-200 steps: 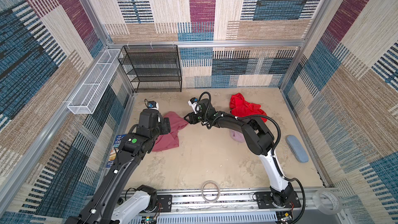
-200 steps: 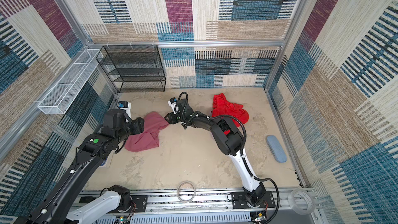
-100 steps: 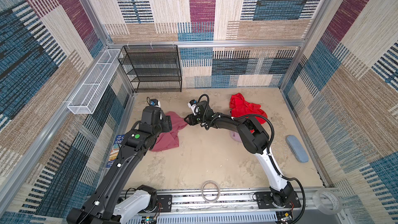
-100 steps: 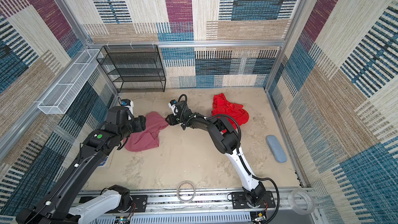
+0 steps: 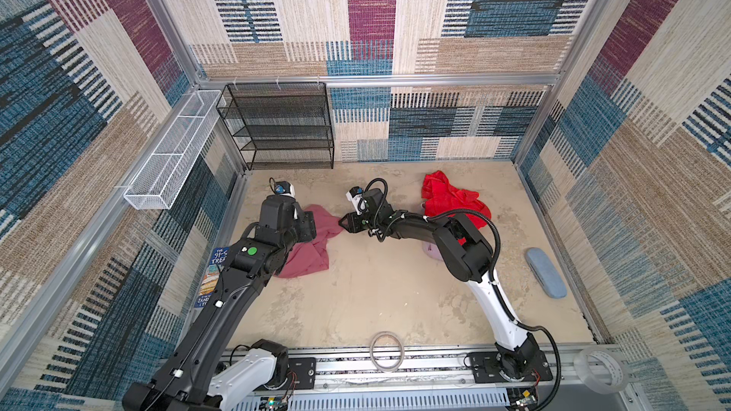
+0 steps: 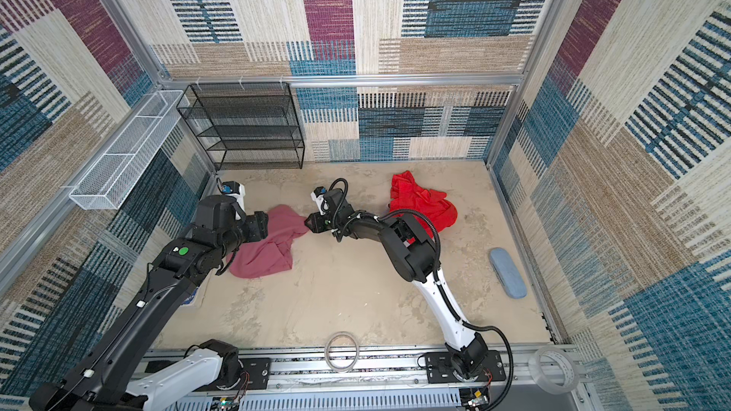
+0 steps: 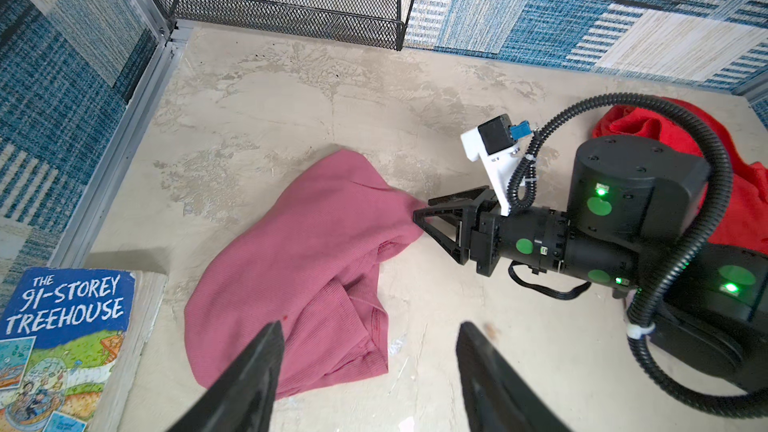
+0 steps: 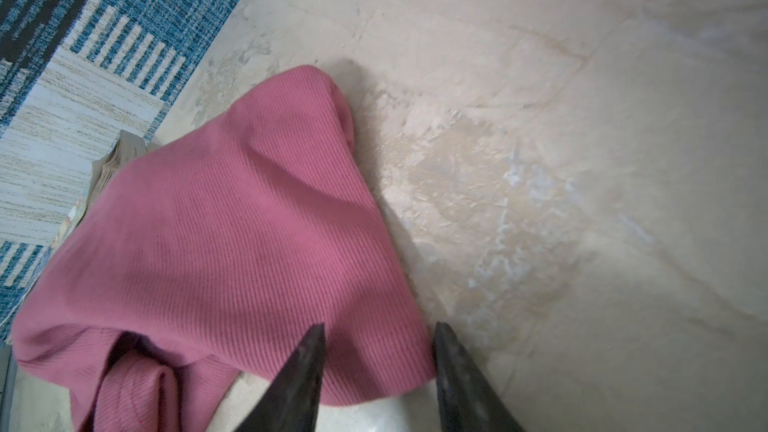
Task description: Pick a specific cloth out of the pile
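Presently I logged: right gripper (image 8: 380, 326) unclosed astride the cloth (image 8: 228, 222) corner, left gripper (image 7: 370, 324) spread, empty; shallow bite might slip.

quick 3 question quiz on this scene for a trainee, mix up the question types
1. True or false: the left gripper is open, its fingers wide apart.
2. What colour is the cloth whose corner lies between the right gripper fingers? A) red B) pink C) lilac
3. Fill in: the blue-covered item lying beside the cloth is a ___.

Key: 1 true; 2 B; 3 book
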`<state>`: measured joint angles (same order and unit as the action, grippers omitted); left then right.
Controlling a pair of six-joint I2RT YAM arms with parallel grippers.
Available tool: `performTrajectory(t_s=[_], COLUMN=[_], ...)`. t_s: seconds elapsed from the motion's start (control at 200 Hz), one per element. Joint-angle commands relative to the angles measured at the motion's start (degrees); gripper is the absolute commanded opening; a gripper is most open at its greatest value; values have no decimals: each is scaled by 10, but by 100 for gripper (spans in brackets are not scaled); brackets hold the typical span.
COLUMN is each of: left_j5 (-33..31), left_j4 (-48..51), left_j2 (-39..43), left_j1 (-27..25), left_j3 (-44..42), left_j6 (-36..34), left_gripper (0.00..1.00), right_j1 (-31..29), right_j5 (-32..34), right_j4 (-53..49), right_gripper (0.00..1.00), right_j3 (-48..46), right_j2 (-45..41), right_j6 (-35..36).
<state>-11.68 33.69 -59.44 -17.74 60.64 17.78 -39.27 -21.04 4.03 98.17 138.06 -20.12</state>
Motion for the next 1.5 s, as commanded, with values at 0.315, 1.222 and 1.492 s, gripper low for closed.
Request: performTrajectory(t_s=[0.315, 1.222, 1.492], left_j5=[-3, -14, -44], left_j4=[-7, 4, 46], left_j2=[9, 52, 54], left_j1=[0, 0, 0], left_j3=[-1, -12, 20], left_j6=[-8, 20, 32], left_gripper=[69, 68, 63], right_j1=[0, -12, -69], right_j5=[33, 77, 85], right_j4=[10, -131, -107], right_gripper=[0, 0, 0], right_j3=[-12, 199, 137], right_j2=[-36, -76, -115], right_j6=[-5, 121, 130])
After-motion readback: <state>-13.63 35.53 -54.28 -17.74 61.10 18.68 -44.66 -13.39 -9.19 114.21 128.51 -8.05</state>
